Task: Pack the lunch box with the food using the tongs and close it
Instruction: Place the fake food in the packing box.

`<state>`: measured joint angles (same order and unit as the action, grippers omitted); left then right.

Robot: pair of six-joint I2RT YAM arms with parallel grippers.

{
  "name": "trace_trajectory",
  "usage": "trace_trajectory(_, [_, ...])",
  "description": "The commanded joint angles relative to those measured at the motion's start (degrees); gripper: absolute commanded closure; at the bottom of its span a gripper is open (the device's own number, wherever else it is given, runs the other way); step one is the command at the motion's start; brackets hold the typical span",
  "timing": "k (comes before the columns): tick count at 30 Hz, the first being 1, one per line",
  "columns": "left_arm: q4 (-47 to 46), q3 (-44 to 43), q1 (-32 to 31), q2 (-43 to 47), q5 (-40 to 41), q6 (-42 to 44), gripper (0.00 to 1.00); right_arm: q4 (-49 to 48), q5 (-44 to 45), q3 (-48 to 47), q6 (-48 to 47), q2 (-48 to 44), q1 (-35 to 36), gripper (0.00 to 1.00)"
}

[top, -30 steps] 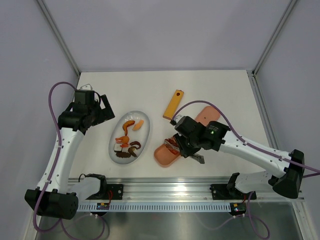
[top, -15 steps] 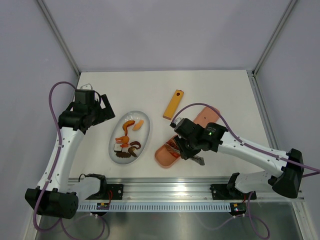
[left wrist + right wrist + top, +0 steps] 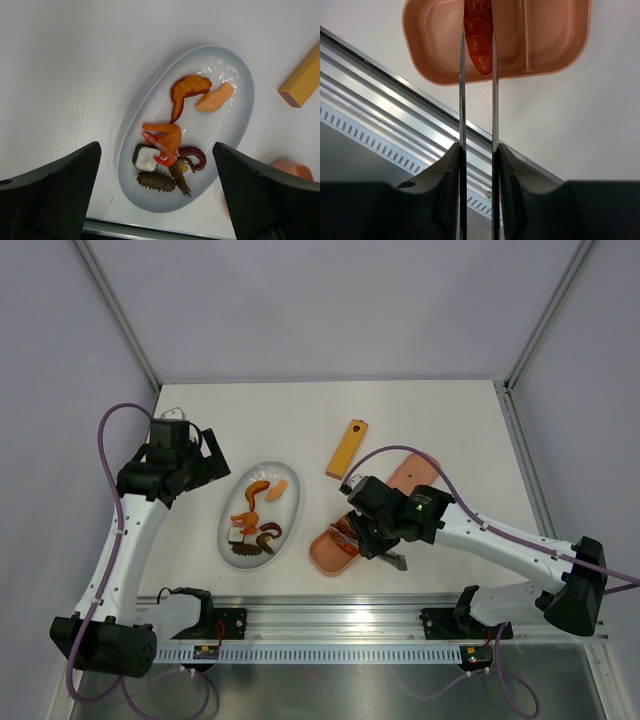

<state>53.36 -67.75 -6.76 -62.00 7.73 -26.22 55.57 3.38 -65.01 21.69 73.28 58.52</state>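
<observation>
My right gripper is shut on the silvery tongs, whose two arms run straight up the right wrist view. Their tips pinch a red sausage over the larger compartment of the pink lunch box tray. From above, the tray lies near the table's front edge with the right gripper over its far end. The pink lid lies behind that arm. The remaining food sits on a white plate: an orange shrimp, a dark-and-white cube, brown pieces. My left gripper hangs open above the plate.
A yellow-orange thick block lies behind the tray, between the plate and the lid. The metal rail runs along the table's front edge just beyond the tray. Grey walls close in the table on three sides.
The right gripper has shifted slightly left along the tray with the tongs and sausage. The left arm has not moved.
</observation>
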Motion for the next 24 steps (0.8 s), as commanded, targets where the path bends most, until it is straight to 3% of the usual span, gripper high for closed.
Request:
trace_trajectory(1, [-2.30, 0.60, 0.35, 0.21, -0.87, -0.41, 0.01, -0.91, -0.30, -2.22, 3.87, 0.03, 0.45, 0.77])
trace_trajectory(24, [-2.39, 1.91, 0.35, 0.91, -0.78, -0.24, 0.01, 3.14, 4.18, -5.47, 20.05, -2.00, 0.45, 0.73])
